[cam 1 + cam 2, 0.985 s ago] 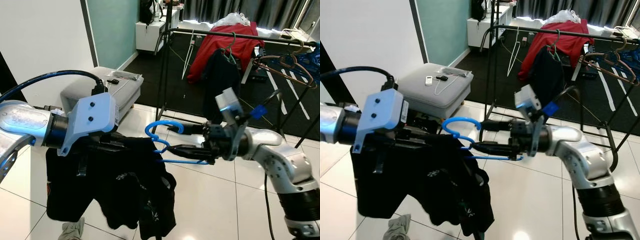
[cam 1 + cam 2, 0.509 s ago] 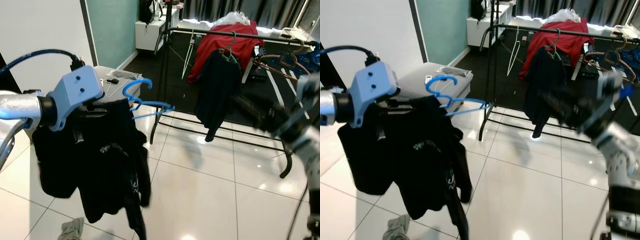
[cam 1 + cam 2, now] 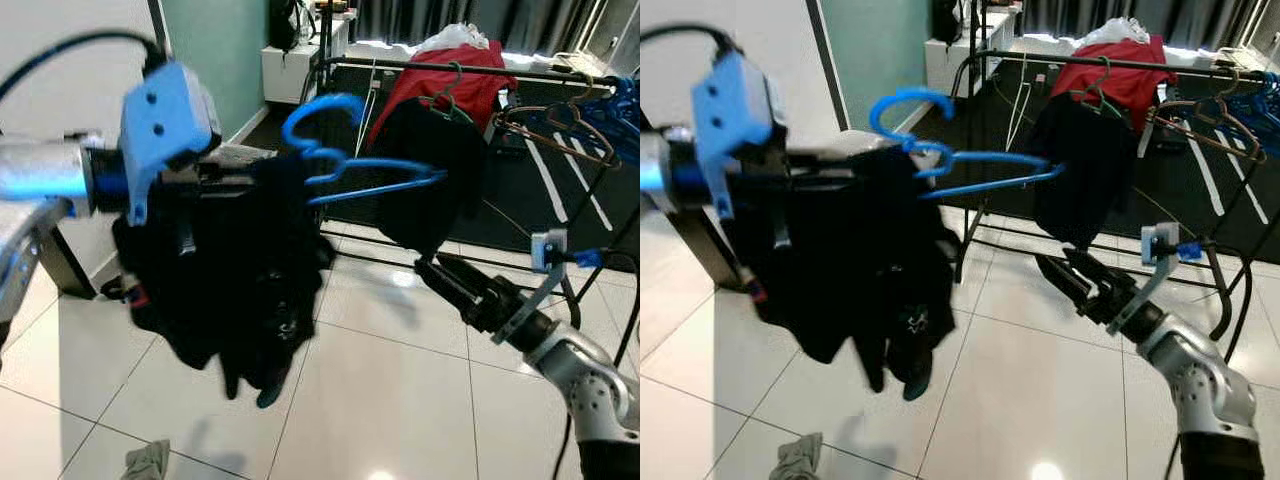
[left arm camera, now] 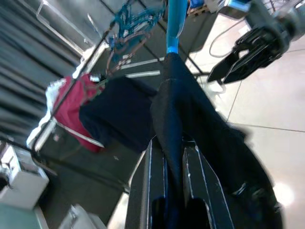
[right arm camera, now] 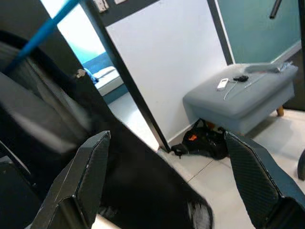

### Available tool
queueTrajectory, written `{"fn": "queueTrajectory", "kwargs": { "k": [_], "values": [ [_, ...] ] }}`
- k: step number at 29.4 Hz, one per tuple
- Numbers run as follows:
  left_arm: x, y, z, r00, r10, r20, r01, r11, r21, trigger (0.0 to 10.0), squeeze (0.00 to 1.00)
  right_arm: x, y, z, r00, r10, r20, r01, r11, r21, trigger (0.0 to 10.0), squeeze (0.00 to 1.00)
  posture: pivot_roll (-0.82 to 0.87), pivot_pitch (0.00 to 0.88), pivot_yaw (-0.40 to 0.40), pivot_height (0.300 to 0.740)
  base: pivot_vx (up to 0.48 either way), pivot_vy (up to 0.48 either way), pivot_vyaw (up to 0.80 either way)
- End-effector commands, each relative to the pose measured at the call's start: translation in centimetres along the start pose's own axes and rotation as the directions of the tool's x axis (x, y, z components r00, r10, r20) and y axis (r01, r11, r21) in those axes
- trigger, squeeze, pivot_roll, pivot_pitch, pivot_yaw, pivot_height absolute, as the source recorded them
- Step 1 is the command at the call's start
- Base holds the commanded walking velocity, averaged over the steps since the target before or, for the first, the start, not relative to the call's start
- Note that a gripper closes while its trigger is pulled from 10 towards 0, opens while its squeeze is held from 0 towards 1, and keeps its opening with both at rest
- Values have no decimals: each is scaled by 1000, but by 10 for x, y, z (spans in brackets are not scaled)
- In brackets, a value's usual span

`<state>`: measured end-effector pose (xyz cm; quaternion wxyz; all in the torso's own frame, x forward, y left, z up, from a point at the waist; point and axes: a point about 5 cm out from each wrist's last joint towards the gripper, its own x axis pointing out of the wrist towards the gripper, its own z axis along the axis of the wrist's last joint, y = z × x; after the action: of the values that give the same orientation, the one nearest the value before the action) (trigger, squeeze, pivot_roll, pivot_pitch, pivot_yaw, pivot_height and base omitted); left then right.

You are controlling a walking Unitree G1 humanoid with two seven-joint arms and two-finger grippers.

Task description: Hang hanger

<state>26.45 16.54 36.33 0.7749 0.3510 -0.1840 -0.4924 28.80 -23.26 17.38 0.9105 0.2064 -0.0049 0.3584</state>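
Observation:
A blue plastic hanger (image 3: 340, 165) carries a black garment (image 3: 240, 270) and is held high in front of me. My left gripper (image 4: 172, 157) is shut on the hanger's cloth-covered shoulder, and its fingers (image 4: 145, 191) press the fabric. The hanger's hook (image 3: 902, 105) points up, short of the black clothes rack rail (image 3: 470, 68). My right gripper (image 3: 440, 275) is lower, to the right of the garment, and open with nothing in it. Its fingers (image 5: 90, 176) stand wide apart, pointing at the cloth.
A dark garment hangs on the rack, a red one lies behind it, with brown hangers (image 3: 560, 125) further right. A grey ottoman (image 5: 238, 95) stands by the wall, a black bag (image 5: 205, 143) under it. A rag (image 3: 150, 462) lies on the tiles.
The right gripper let go of the hanger, swung away and now sits low and open. The left arm lifted the hanger and garment up and toward the rack. The camera shifted too.

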Motion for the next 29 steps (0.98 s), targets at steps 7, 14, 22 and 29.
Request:
{"fn": "queueTrajectory", "kwargs": {
  "k": [7, 14, 22, 29],
  "values": [
    [-3, 20, 18, 997, 27, 74, -32, 997, 66, 8353, 0, -16, 19, 8, 971, 211, -115, -214, 977, -12, 10000, 0, -13, 0, 13, 740, 0, 0, 0],
    [5, 21, 31, 988, -6, 152, -6, 997, 78, 8118, 0, -22, 49, -2, 867, 406, -287, -414, 909, 35, 10000, 0, -20, 0, 17, 740, 0, 0, 0],
    [6, 18, 44, 971, -59, 233, 42, 996, 75, 7804, 0, -5, 40, 0, 892, 353, -282, -380, 924, -44, 10000, 0, -11, 0, 15, 740, 0, 0, 0],
    [6, 19, 46, 966, -80, 246, 61, 995, 82, 7647, 0, 1, 45, 6, 879, 387, -279, -416, 908, -49, 10000, 0, -9, 0, 12, 740, 0, 0, 0]
  ]
}}
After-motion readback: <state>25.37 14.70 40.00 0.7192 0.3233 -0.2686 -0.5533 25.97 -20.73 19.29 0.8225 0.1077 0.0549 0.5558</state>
